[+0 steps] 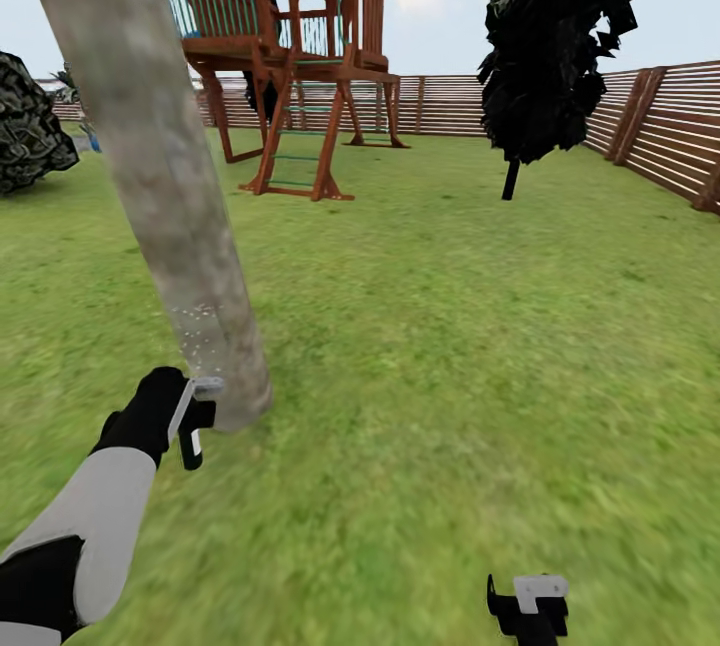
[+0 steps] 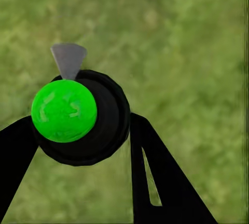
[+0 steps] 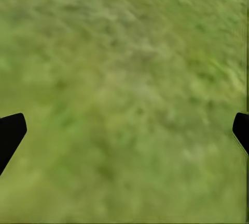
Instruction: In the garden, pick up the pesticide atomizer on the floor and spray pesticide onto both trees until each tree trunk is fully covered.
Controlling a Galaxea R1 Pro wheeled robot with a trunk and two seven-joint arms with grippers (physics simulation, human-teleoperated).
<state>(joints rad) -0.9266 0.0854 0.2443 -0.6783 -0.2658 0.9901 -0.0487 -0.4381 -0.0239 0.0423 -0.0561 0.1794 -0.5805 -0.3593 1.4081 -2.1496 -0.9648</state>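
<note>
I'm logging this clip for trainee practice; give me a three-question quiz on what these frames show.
1. True or false: the left gripper is shut on the small dark atomizer bottle with the bright green round end.
2. Which stands nearest the left gripper? A) the thick mottled grey-brown tree trunk B) the reddish-brown wooden play tower C) the dark columnar conifer
3. Fill in: the right gripper hangs open over green ____.

Key: 1 true; 2 A, pale speckles dot the trunk's base beside the gripper; 3 grass.
</note>
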